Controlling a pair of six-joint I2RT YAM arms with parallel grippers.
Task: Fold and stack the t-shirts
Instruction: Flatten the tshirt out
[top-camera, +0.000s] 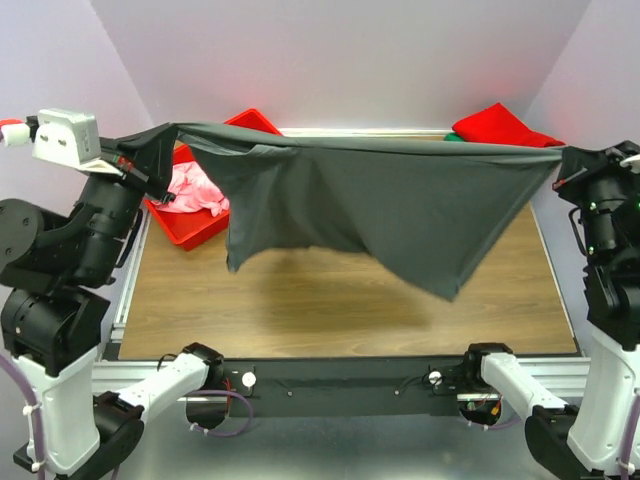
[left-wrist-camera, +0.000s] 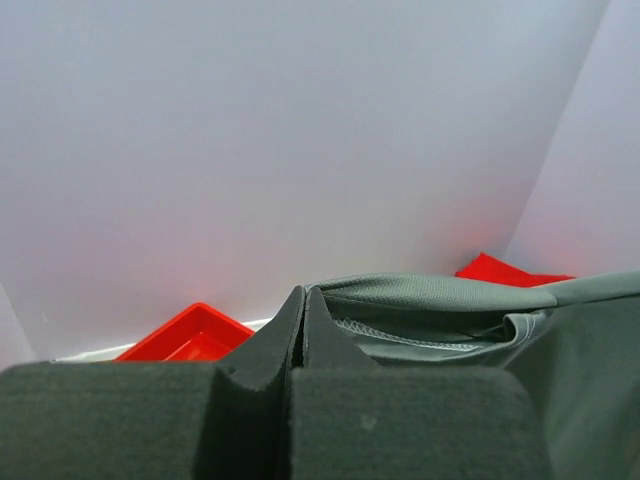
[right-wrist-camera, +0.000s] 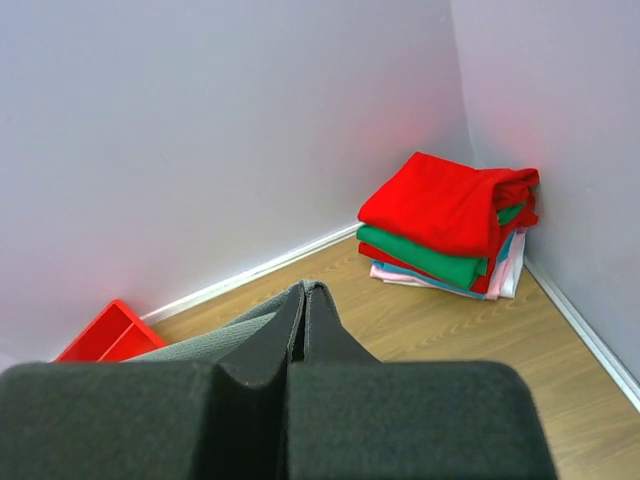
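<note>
Gripping dark grey t-shirt (top-camera: 400, 200) mid-air: left claw (left-wrist-camera: 303, 302) and right claw (right-wrist-camera: 304, 296), both clenched on cloth.

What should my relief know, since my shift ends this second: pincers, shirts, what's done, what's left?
Left pincer: shut on one edge of the dark grey cloth t-shirt.
Right pincer: shut on the opposite edge.
The shirt hangs spread between them above the wooden table, unfolded.
Done: a stack of folded cloth t-shirts, red on top, sits in the far right corner.
Left: lay the grey one flat, fold it and stack it. Then probably the crumpled pink cloth t-shirt in the red plastic bin, far left.
</note>
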